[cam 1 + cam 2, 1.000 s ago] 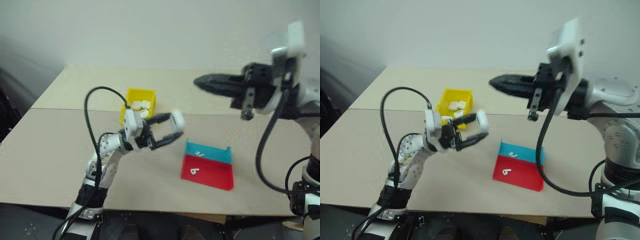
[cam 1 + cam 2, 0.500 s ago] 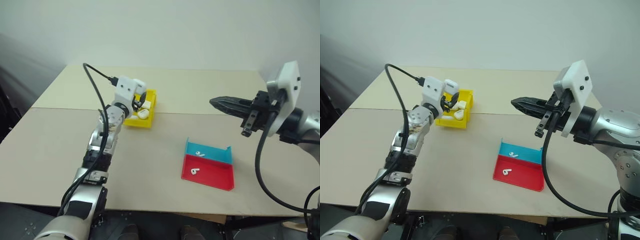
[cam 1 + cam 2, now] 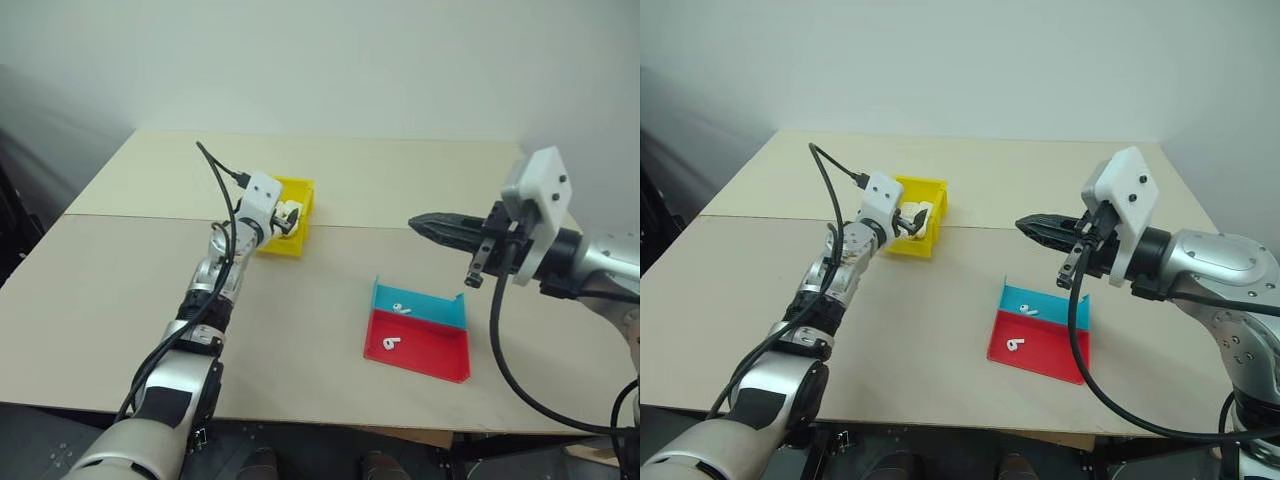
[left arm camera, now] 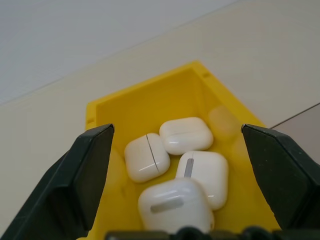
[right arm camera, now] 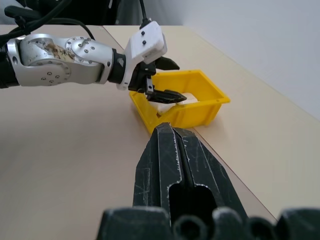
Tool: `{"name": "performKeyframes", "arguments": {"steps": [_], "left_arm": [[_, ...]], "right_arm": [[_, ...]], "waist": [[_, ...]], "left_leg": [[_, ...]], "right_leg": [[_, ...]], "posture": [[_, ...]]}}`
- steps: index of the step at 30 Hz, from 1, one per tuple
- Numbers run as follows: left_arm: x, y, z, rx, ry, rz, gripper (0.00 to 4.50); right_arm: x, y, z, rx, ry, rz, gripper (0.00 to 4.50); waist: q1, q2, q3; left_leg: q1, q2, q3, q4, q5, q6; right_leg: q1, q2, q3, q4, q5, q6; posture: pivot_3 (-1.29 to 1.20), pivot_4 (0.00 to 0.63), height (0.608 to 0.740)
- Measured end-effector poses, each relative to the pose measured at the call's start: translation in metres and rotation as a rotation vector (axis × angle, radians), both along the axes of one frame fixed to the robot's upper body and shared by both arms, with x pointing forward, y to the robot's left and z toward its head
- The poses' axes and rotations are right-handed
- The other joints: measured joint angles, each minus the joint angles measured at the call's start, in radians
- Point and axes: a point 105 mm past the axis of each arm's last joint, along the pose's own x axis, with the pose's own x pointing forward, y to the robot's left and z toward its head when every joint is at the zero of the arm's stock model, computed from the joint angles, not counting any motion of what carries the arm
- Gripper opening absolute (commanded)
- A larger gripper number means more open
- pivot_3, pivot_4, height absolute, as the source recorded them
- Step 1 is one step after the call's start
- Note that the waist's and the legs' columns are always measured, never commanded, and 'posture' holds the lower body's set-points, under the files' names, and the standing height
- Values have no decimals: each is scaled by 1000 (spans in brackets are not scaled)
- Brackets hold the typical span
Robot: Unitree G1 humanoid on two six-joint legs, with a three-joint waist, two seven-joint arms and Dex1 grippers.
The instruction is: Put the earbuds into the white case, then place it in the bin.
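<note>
The light is soft and even over the pale desk [image 3: 330, 300], with only faint shadows beside the yellow bin [image 3: 285, 215], small shiny spots on the white cases [image 4: 175, 207] inside it, dark corners off the desk's left edge, and the nearest black fingers [image 5: 175, 170] look blurry.

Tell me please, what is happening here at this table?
A two-armed robot is packing earbud cases into a yellow bin. Its left gripper is open over the bin, where four white cases lie. The right gripper is shut and empty, held in the air above the table. Two earbuds lie loose in a red-and-blue tray.
</note>
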Motion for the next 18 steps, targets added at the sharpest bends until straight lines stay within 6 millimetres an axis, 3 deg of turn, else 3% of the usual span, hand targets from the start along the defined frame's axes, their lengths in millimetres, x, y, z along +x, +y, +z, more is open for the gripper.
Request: {"name": "performKeyframes", "arguments": {"steps": [5,13,18], "left_arm": [[-28,-8,25,-118,-95,-185,4429],[-110,23,-15,44,34,-386,4429],[-150,57,-12,132,93,-405,4429]], "right_arm": [[-1,-7,-20,-89,75,-6,0],[-6,-41,-83,-302,200,-29,0],[-5,-75,-98,-424,139,-54,0]], "waist": [[-2,0,0],[-15,0,0],[-14,0,0]], "left_leg": [[0,0,1,0,0,0],[3,1,1,0,1,-1],[5,1,2,0,1,-2]], "right_leg": [[0,0,0,0,0,0],[1,0,1,2,0,0],[2,0,1,3,0,0]], "posture": [[0,150,740],[0,150,740],[0,150,740]]}}
